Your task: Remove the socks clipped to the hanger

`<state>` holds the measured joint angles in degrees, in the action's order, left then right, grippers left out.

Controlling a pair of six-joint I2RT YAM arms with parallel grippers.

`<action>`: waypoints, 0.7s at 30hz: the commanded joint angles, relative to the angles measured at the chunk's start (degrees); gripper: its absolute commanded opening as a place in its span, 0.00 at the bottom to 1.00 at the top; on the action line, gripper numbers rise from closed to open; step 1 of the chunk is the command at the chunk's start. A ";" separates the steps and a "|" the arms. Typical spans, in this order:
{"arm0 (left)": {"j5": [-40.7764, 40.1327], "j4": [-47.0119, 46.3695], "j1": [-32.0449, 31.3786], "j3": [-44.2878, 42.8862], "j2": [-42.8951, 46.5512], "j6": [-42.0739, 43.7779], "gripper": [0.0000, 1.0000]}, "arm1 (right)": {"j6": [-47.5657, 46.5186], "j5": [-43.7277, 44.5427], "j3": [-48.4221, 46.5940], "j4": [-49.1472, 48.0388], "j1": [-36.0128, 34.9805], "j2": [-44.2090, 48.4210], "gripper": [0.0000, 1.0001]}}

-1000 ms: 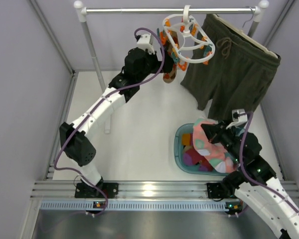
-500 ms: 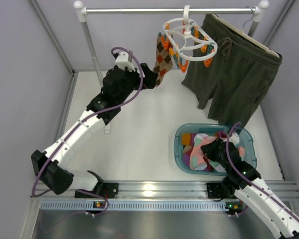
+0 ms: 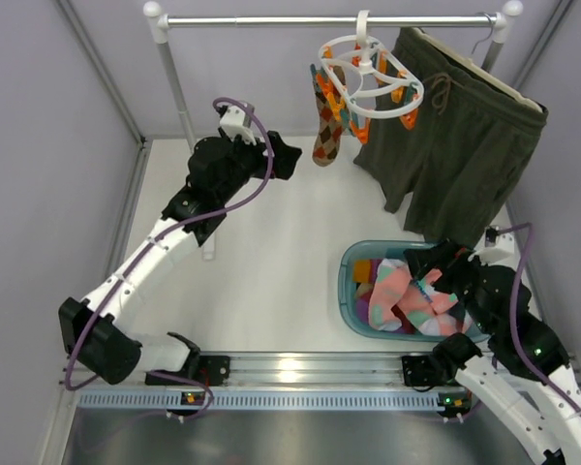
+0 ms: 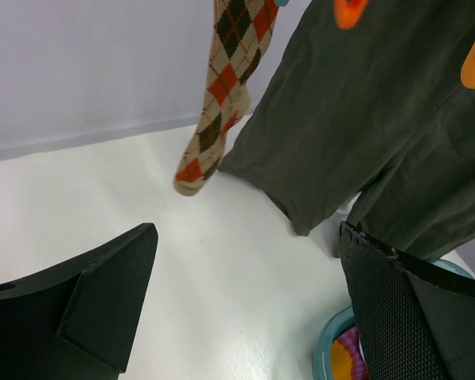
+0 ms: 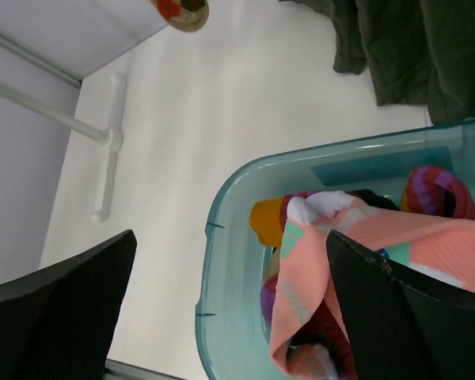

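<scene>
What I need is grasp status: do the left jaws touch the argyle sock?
Apart. Left wrist view shows the argyle sock hanging beyond the left gripper, jaws open.

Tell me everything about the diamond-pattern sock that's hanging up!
The argyle sock looks like soft knit fabric, tan with orange, brown and dark diamonds. It hangs by its cuff from the left side of the white hanger, with its foot pointing down and the toe curling sideways. Its lower end dangles free above the white table, next to the olive shorts. No fingers touch it.
</scene>
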<state>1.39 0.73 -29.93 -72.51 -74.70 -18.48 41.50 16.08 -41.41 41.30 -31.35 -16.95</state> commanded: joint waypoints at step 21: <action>32.54 -25.52 9.45 -32.77 -47.02 9.69 0.98 | -23.65 -34.53 3.88 -31.37 -0.73 -8.63 0.99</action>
<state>31.27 -20.14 -20.93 -99.94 -119.17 -10.94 20.75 -14.79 -37.01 14.79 -31.35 -26.24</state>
